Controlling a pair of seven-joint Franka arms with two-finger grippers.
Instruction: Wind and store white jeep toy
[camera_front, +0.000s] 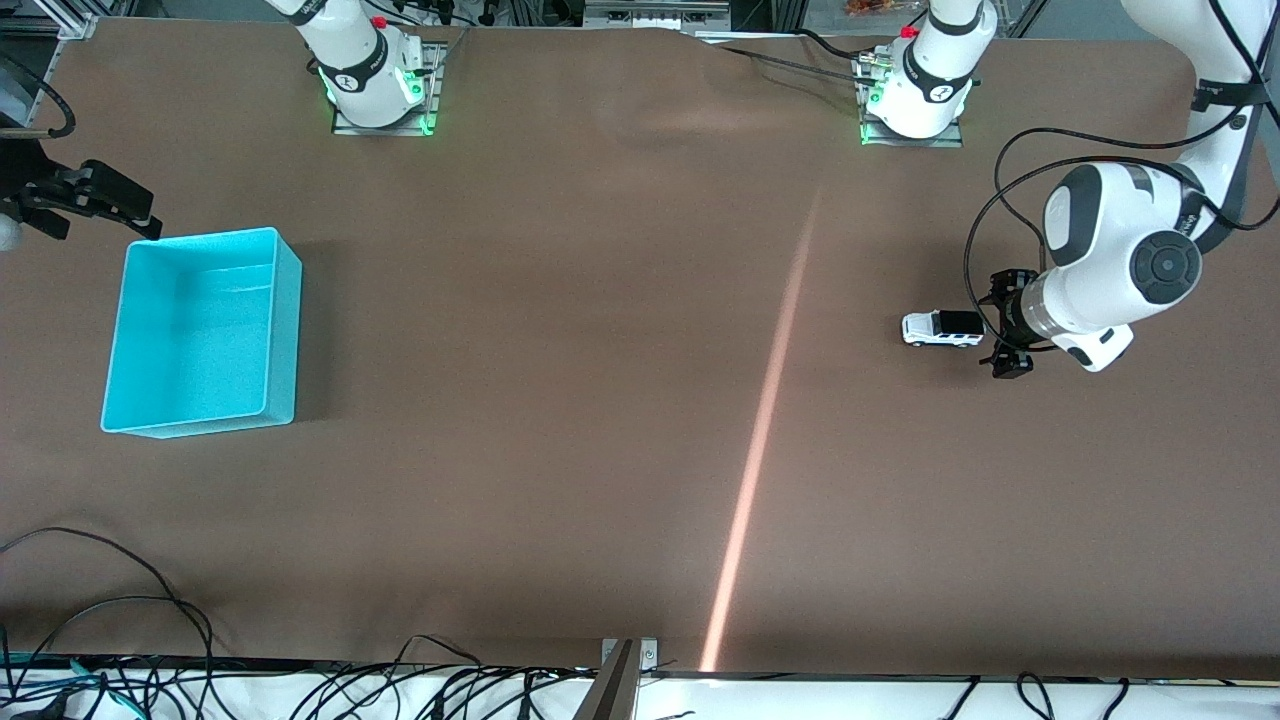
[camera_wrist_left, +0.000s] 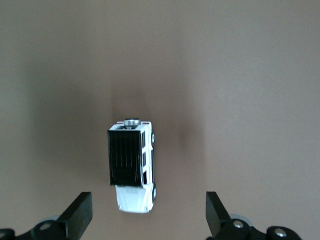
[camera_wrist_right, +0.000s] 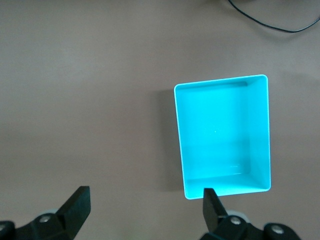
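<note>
The white jeep toy (camera_front: 942, 328) stands on its wheels on the brown table, toward the left arm's end. Its black roof and white hood show from above in the left wrist view (camera_wrist_left: 132, 167). My left gripper (camera_front: 1006, 324) is still well above the table near the jeep, open, touching nothing. In its wrist view the left gripper (camera_wrist_left: 148, 207) has its fingers (camera_wrist_left: 80, 210) wide to either side of the hood. My right gripper (camera_front: 105, 205) waits open and empty by the turquoise bin (camera_front: 283, 330), at the right arm's end. From the right wrist, the right gripper (camera_wrist_right: 146, 202) and the bin (camera_wrist_right: 222, 135) both show.
The bin is open-topped with nothing in it. A pale streak of light (camera_front: 770, 400) crosses the table between the jeep and the bin. Loose cables (camera_front: 120, 600) lie along the table edge nearest the front camera. Both arm bases (camera_front: 380, 90) stand at the other edge.
</note>
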